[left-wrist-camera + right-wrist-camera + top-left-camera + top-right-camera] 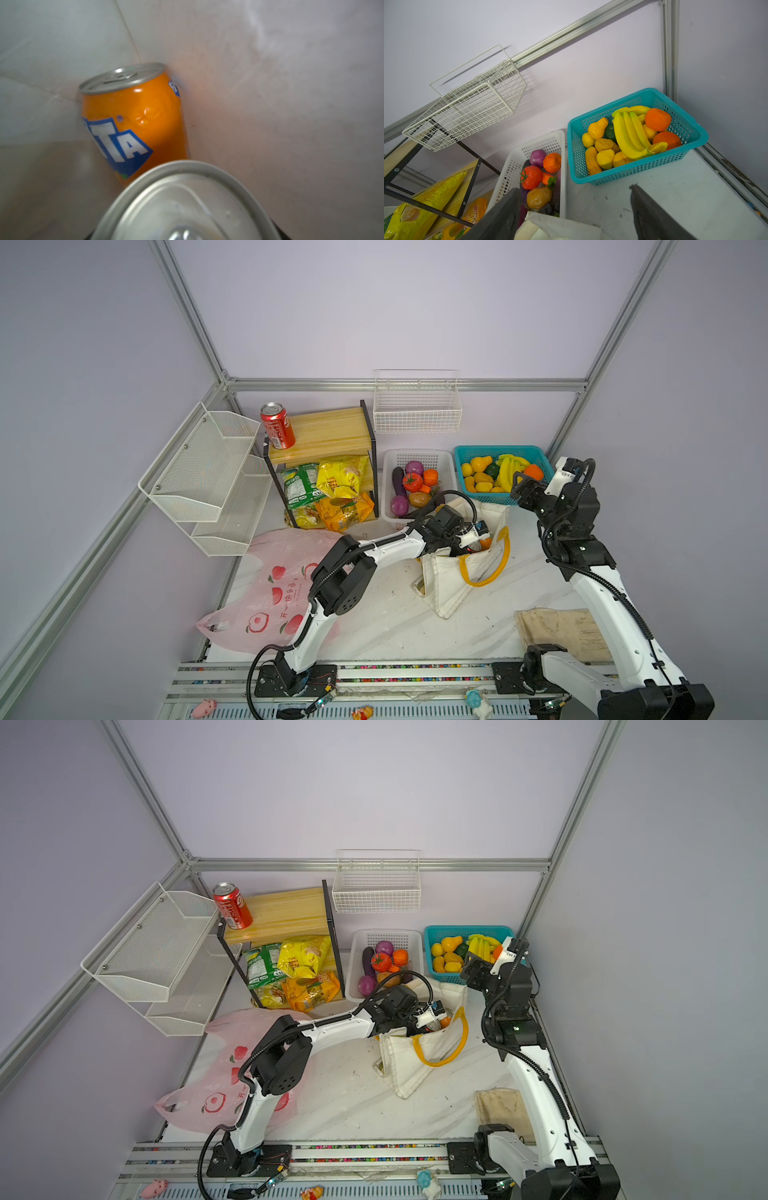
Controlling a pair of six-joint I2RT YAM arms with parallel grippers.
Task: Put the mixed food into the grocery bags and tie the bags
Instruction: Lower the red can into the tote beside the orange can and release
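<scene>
The white canvas tote [449, 585] with yellow straps stands open at mid-table. My left gripper [471, 541] reaches down into it, shut on a silver-topped can [187, 203] that shows a little red in a top view. An orange soda can [135, 116] leans in the tote's corner just beyond. Another red cola can [277, 425] stands on the wooden shelf. The tomato [531, 176], potato [538, 197] and purple onion [537, 158] lie in the white basket [415, 456]. The pink bag [270, 593] lies flat at the left. My right gripper [575, 189] hovers open and empty behind the tote.
A teal basket [540, 456] of bananas and pears sits at the back right. Snack packets [340, 477] fill the lower shelf. A wire basket [415, 414] hangs on the back wall and a mesh rack [199, 472] on the left wall. A woven cloth [557, 630] lies front right.
</scene>
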